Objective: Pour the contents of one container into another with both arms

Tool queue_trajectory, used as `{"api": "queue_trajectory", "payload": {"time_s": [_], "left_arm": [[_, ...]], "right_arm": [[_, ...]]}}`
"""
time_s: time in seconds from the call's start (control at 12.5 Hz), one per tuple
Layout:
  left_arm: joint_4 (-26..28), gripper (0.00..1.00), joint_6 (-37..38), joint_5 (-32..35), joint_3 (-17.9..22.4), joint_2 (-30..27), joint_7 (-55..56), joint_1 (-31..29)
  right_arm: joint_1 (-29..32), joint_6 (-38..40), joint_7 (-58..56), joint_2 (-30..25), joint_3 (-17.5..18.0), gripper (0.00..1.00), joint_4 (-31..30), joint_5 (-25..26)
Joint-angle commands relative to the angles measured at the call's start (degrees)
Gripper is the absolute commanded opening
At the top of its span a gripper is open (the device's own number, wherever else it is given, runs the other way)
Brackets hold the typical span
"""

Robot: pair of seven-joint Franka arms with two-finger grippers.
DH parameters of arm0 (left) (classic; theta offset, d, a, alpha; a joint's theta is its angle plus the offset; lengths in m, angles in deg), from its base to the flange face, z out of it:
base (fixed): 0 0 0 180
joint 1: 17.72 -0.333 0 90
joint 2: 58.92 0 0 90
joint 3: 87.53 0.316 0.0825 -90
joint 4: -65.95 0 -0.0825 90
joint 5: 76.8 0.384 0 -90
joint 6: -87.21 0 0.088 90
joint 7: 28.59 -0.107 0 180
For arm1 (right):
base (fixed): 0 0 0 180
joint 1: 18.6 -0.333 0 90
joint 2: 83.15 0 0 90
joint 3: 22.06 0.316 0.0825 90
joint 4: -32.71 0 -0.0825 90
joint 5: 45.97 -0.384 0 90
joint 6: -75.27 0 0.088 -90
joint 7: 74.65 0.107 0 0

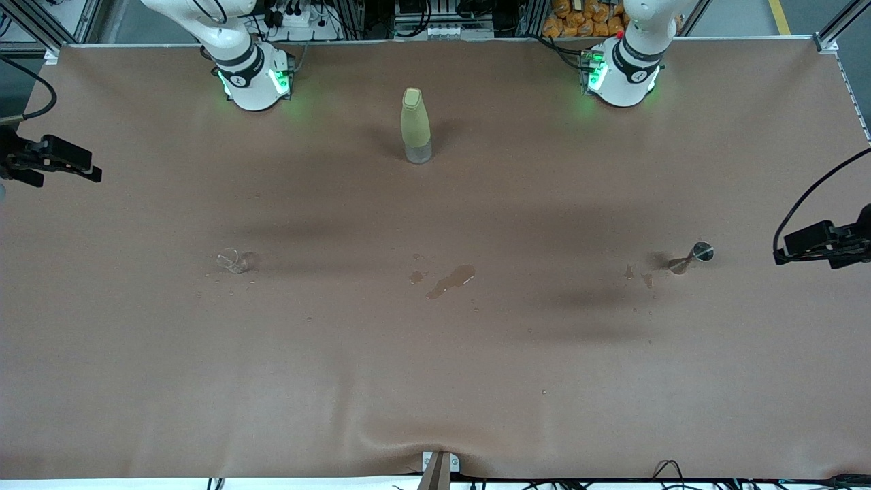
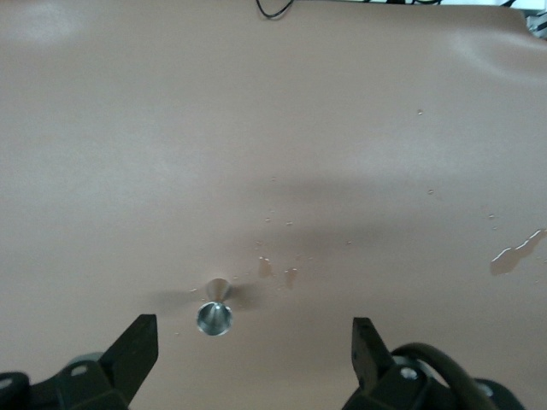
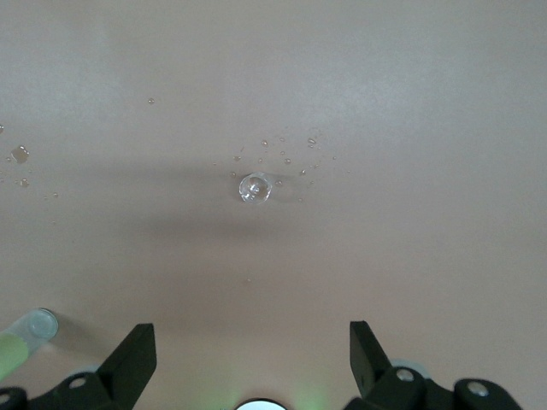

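Note:
A yellow-green bottle point(image 1: 416, 126) point(image 3: 17, 337) stands between the two arm bases. Toward the right arm's end sits a small clear glass point(image 1: 235, 260) point(image 3: 255, 188) with droplets around it. A small metal jigger point(image 1: 694, 257) point(image 2: 214, 314) stands toward the left arm's end. My left gripper point(image 2: 252, 329) hangs open and empty high over the table, with the jigger just ahead of its fingers. My right gripper point(image 3: 249, 329) is open and empty too, high over the table, with the glass well ahead of it. Both grippers show in the front view, as do the arm bases point(image 1: 622, 75) point(image 1: 252, 75).
Brown spill marks point(image 1: 449, 280) point(image 2: 517, 254) lie mid-table, with smaller ones point(image 1: 636, 275) beside the jigger. My black grippers reach in at both ends of the table point(image 1: 51, 162) point(image 1: 823, 243). The table cover is wrinkled point(image 1: 408, 442) at the near edge.

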Motion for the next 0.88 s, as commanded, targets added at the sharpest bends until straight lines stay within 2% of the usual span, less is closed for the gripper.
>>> {"api": "queue_trajectory", "payload": {"time_s": [0.0,0.08,0.24,0.4,0.64,0.8], "left_arm": [[2.83,1.00,1.86,1.44,6.46,-5.19,2.41,7.19],[2.83,1.00,2.75,1.27,12.42,-5.98,1.54,12.46],[3.36,1.00,5.47,1.26,18.61,-8.53,2.50,19.43],[6.59,1.00,6.62,1.26,21.35,-11.69,2.50,23.74],[11.96,1.00,6.71,1.27,27.76,-17.58,1.80,31.13],[12.24,1.00,7.94,1.18,27.86,-18.56,1.27,31.67]], "right_arm": [[-1.14,-0.29,0.55,-1.15,-0.70,1.00,-0.95,1.26],[-1.05,-0.28,0.55,-1.06,-0.70,1.00,-0.95,1.26],[-0.96,-0.37,0.55,-0.98,-0.70,1.00,-0.95,1.26],[-0.96,-0.37,0.55,-0.89,-0.70,1.00,-0.95,1.26],[-0.79,-0.55,0.46,-0.80,-0.70,1.00,-0.95,1.34],[-0.96,-1.77,0.37,-0.80,-0.61,1.00,-1.04,2.22]]}}
